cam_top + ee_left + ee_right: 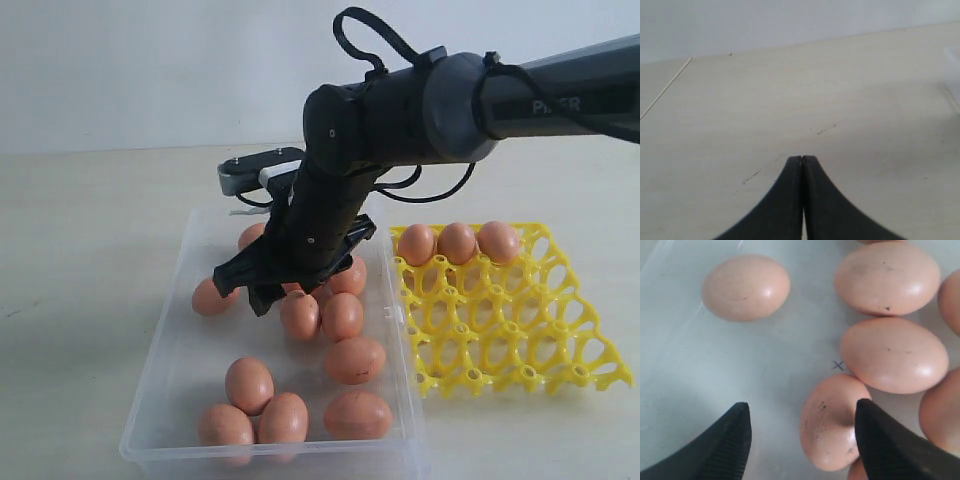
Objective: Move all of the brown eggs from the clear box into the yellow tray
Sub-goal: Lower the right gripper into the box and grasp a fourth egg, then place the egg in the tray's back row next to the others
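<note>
Several brown eggs [352, 359] lie loose in the clear box [158, 398]. Three more eggs [457, 241] sit in the back row of the yellow tray [598, 368], to the right of the box. My right gripper [290, 285] hangs low over the middle of the box, open. In the right wrist view its gripper [802, 407] straddles bare box floor and a speckled egg [827, 430], with one finger [880, 440] over that egg's side. A lone egg [746, 287] lies apart from the cluster. My left gripper [803, 159] is shut and empty over bare table.
The right arm [480, 100] reaches in from the upper right across the box and hides some eggs beneath it. The pale wooden table [90, 250] surrounds both containers. A corner of the box [954, 75] shows at the edge of the left wrist view.
</note>
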`<state>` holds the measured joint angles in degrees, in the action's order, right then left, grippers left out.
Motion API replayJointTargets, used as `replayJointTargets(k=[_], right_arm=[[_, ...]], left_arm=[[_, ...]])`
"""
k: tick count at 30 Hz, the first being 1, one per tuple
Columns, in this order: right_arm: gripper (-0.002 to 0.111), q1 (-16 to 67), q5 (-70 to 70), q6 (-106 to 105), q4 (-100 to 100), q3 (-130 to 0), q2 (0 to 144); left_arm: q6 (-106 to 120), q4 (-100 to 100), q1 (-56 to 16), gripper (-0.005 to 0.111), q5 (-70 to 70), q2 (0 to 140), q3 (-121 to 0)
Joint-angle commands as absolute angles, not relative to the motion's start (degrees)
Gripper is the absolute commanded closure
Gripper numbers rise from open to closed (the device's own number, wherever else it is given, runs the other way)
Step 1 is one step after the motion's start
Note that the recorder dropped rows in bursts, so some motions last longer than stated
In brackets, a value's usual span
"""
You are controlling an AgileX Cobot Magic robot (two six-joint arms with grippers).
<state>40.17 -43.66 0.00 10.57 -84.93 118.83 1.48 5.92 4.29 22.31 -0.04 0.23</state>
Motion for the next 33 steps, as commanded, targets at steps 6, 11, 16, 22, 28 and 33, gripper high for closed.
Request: replayJointTargets(k=[6,11,16,22,28,33], right_arm=[[0.049,40.33,-45.17,-0.31,10.25,-85.72,121.3],[0.049,40.33,-45.17,-0.31,10.41,-85.72,124.44],[0.051,40.33,-44.48,-0.31,10.58,-85.72,126.22],[0.106,40.33,-44.95,-3.97,10.58,-85.72,125.45],[0.108,40.33,-43.56,-5.99,10.37,-85.72,119.92],[0.108,40.33,-40.9,-6.24,9.31,-83.21,112.2]], left_arm=[[1.25,5.9,4.0,0.107,21.79,0.0,0.0],[1.25,5.9,4.0,0.107,21.79,0.0,0.0],[1.25,5.9,4.0,0.107,21.79,0.0,0.0],[1.25,5.9,4.0,0.107,21.79,0.0,0.0],[1.25,5.9,4.0,0.107,21.79,0.0,0.0],[1.25,5.9,4.0,0.107,21.79,0.0,0.0]])
